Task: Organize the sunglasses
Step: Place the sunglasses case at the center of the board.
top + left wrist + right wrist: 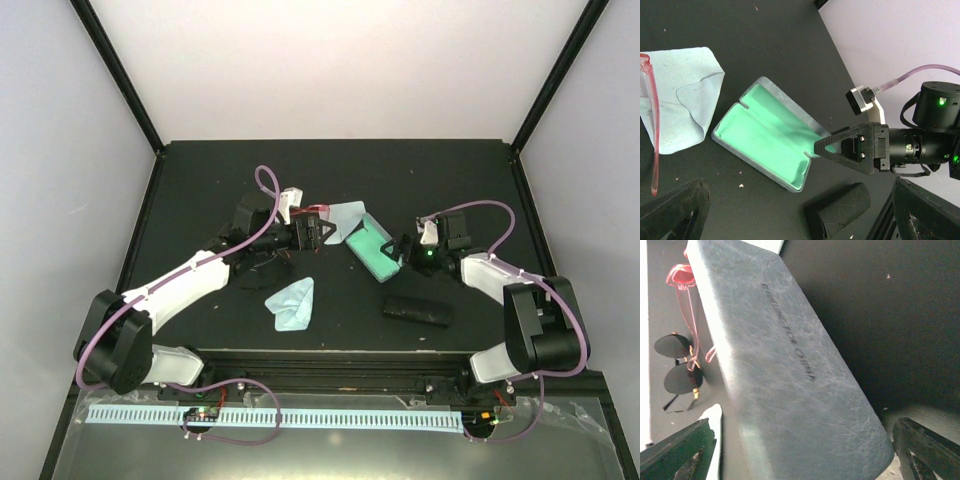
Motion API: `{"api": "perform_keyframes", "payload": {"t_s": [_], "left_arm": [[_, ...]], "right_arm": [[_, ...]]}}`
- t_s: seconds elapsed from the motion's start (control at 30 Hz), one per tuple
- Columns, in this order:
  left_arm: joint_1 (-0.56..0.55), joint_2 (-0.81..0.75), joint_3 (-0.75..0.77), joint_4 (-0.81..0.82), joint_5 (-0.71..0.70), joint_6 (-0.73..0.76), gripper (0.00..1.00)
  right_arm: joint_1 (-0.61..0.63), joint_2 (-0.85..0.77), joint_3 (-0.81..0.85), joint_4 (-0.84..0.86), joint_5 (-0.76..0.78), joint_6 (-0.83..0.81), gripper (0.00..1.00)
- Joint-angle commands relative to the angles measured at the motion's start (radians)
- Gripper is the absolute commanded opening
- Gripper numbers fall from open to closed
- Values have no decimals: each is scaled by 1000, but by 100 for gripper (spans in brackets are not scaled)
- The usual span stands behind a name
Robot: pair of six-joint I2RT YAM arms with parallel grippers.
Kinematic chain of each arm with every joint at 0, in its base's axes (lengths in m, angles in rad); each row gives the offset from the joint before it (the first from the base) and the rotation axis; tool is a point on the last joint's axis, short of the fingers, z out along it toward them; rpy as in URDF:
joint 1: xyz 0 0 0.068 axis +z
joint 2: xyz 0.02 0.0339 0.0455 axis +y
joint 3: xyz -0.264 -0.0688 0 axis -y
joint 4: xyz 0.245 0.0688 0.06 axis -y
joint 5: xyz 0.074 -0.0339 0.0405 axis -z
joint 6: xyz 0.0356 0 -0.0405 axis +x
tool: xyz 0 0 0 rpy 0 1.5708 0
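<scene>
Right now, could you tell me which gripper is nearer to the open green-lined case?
Right. The right gripper is at the edge of the open case; the left gripper sits farther off across it, beside the blue cloth.

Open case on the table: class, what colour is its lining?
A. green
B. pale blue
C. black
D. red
A: in the left wrist view the case lies open, and both halves are mint green inside.
</scene>
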State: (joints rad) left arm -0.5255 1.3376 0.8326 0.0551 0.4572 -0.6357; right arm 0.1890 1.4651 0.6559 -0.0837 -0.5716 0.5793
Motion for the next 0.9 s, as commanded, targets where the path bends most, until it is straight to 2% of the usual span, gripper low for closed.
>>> {"api": "perform_keyframes", "payload": {"t_s": [0.0,0.23,0.5,0.67,0.87], "left_arm": [[5,11,14,-8,11,24,99],[7,11,14,-17,10,31,99],[8,2,14,-33,-8,42,99],[9,-5,15,-54,-31,50,99],[9,-48,3,-90,-142,38,99]], "right_arm": [[-4,-31,26,-60,83,-63,98],[-3,-93,30,-109,138,-81,99],[45,-293,44,-232,275,-124,98],[195,-348,69,-321,355,-124,95],[418,-283,42,-358,302,-48,87]]}}
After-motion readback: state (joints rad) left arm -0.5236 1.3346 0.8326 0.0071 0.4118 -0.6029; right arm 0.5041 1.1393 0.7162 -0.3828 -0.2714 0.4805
